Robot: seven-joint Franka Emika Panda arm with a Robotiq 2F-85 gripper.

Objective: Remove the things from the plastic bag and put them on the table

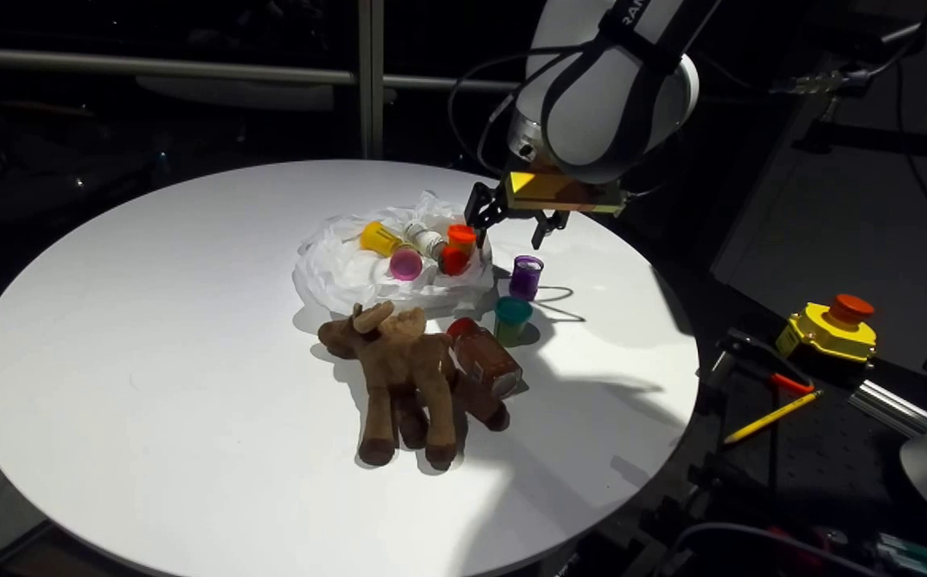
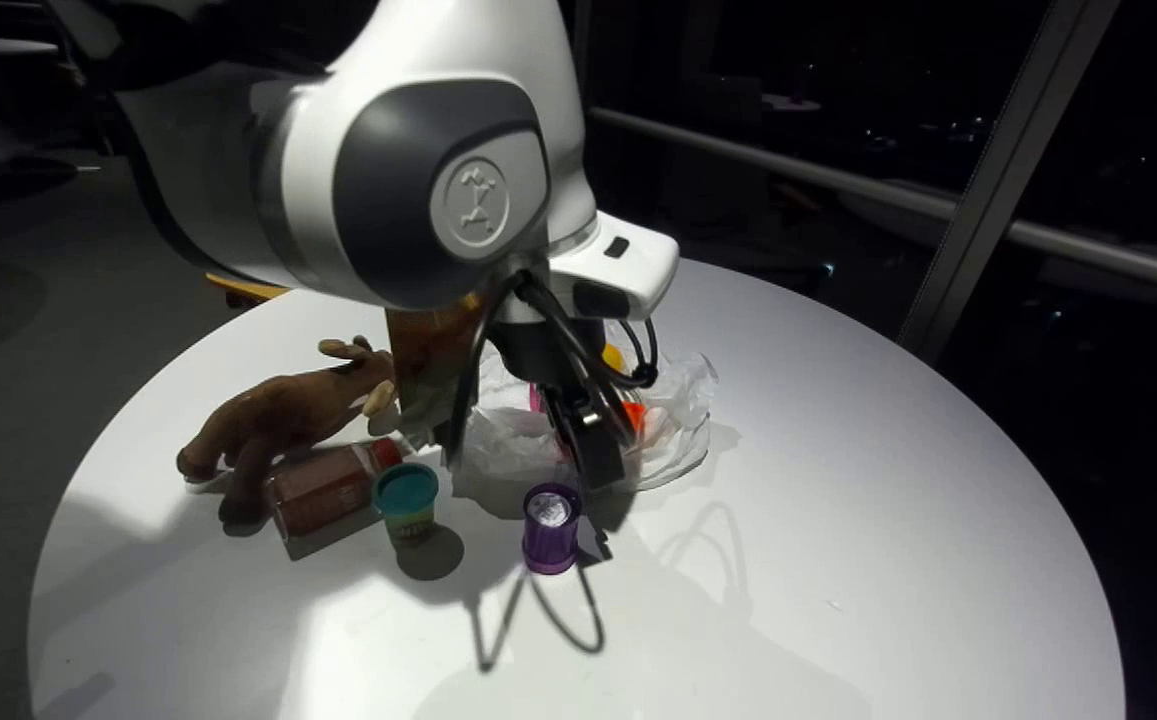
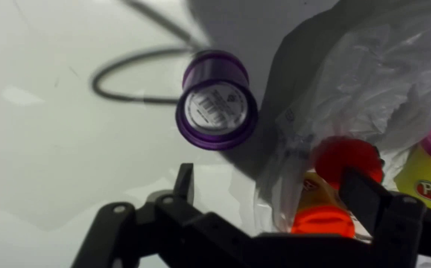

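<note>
A black mechanical gripper [image 1: 509,242] hangs over the edge of a crumpled, translucent white plastic bag [image 1: 327,256], its jaws wide apart. Within the bag lie a pink-lidded yellow tub [image 3: 426,167], an orange-lidded tub [image 3: 320,214], a round red-topped piece [image 3: 344,155], a white cylinder [image 1: 426,240] and a tapered yellow container [image 1: 380,239]. On the round white worktop [image 1: 151,344] beside the bag stand a purple ribbed plastic container [image 1: 525,279] and a short teal-lidded tub [image 1: 512,319]; near the latter, a brown red-capped bottle [image 1: 489,362] lies just beside a brown plush moose [image 1: 399,353].
</note>
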